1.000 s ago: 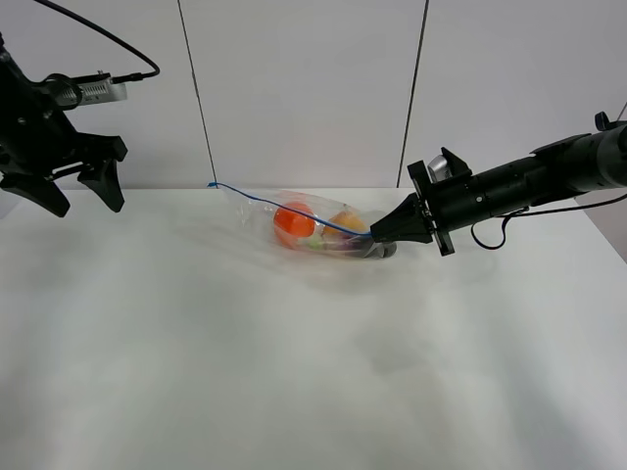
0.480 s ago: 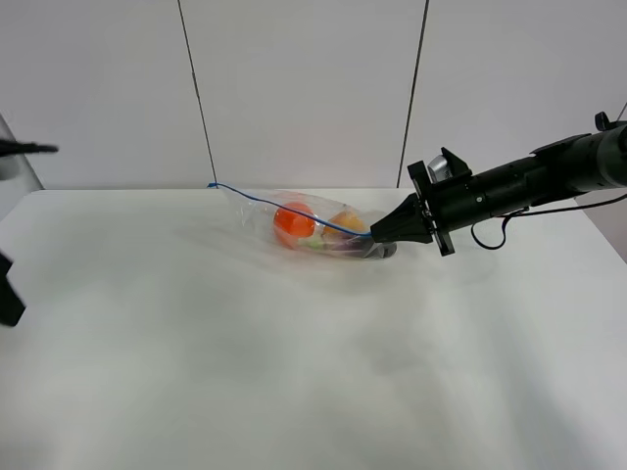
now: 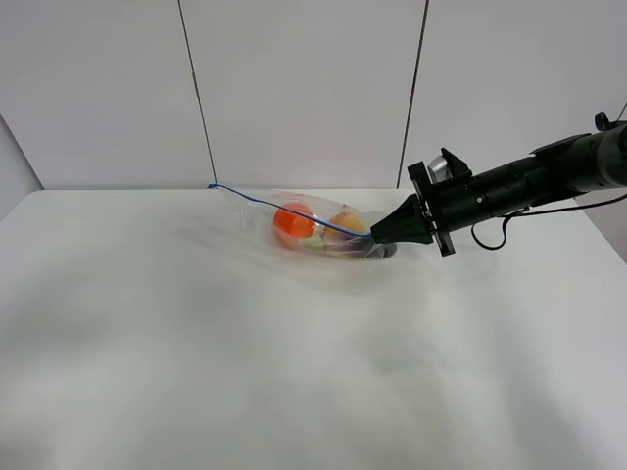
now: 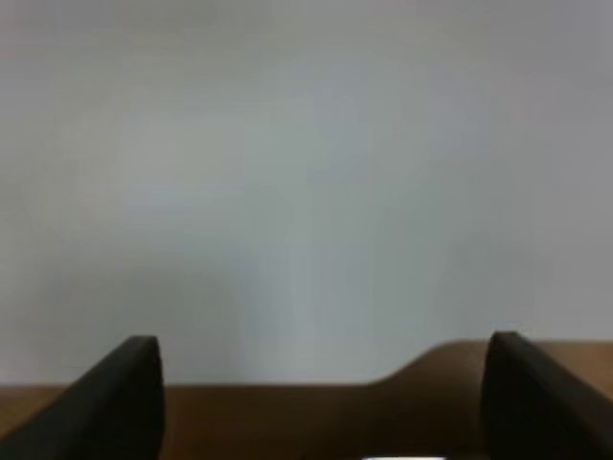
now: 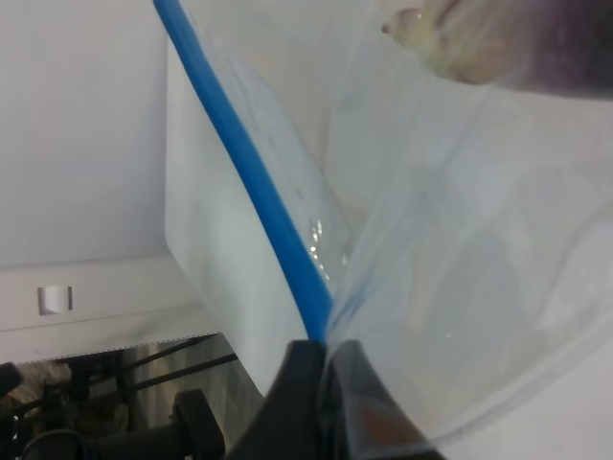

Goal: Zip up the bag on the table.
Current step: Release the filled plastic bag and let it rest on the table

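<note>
R gripper [image 3: 380, 232] reaches in from the right side of the high view, arm stretched low over the table [image 3: 294, 372]. Its jaws are pinched together on the blue zipper strip [image 3: 284, 208] at the near end of the bag [image 3: 313, 227]. R wrist view confirms: both fingertips [image 5: 316, 383] closed w/ strip [image 5: 251, 177] and clear plastic [image 5: 450, 268] clamped between them, no gap showing.

Just past the tips: bag lies on the table toward the back edge, crinkled, clear. Closest to the gripper inside the bag, a dark purplish item [image 3: 370, 250], touching or nearly touching the tips. Next along, a yellow-orange round item [image 3: 345, 220], then a brighter orange ball [image 3: 293, 222]. Something greenish between the two, too small to ID.

Strip runs from the gripper away along the bag's top edge, rising slightly, out to the far corner [image 3: 213, 184] near the back wall [image 3: 304, 88]. Whether the strip is sealed along its length: can't tell.

L gripper [image 4: 321, 402]: not seen in high view. L wrist view shows only two dark fingertips [image 4: 124, 398], spread well apart, nothing between them; blurred pale surface beyond, brown band at the tips.
</note>
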